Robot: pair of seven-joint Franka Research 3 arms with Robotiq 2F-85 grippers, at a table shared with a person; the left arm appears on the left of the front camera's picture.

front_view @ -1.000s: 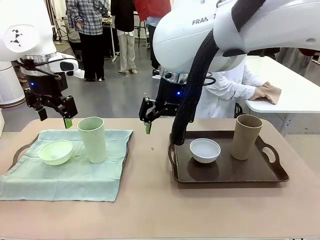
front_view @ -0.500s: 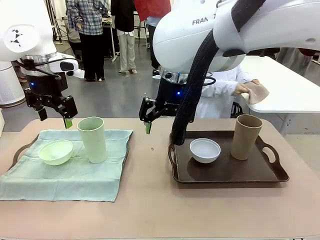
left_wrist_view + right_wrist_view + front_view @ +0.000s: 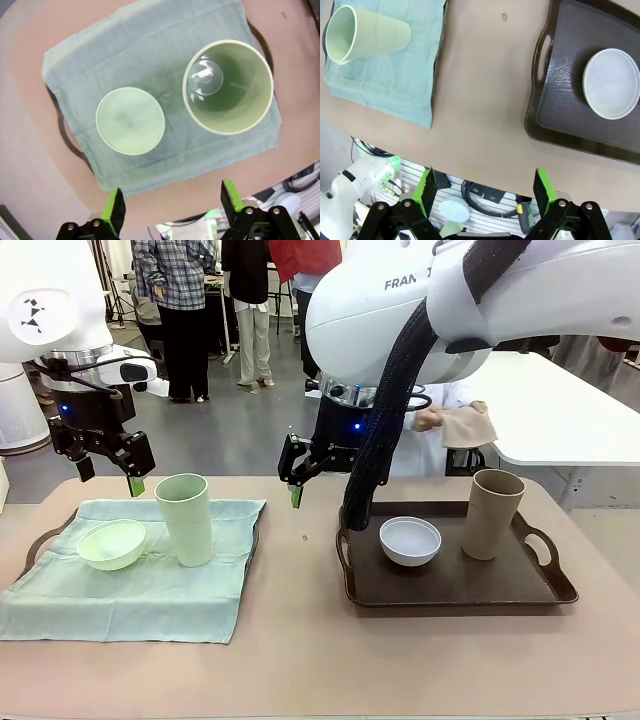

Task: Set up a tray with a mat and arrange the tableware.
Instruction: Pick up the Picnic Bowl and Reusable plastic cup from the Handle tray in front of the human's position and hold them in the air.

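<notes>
your left gripper (image 3: 172, 202) and right gripper (image 3: 485, 189) hang over the table (image 3: 300, 660), jaws wide, holding nothing. the pale green bowl (image 3: 112, 543) and pale green cup (image 3: 186, 518) stand on the green mat (image 3: 150, 595) over 1 tray (image 3: 70, 145), likely finished. the white bowl (image 3: 410, 540) and tan cup (image 3: 495, 513) sit on the bare dark tray (image 3: 450, 590), likely awaiting the person's tan cloth (image 3: 468, 426). people stand in the hall behind.

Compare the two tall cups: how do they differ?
Colour: the pale green cup against the tan-brown cup. Footing: the pale green cup stands on a green cloth mat, the tan-brown cup on a bare dark tray. Neighbour: the pale green cup has a pale green bowl beside it, the tan-brown cup a white bowl. Both stand upright, handleless.
</notes>
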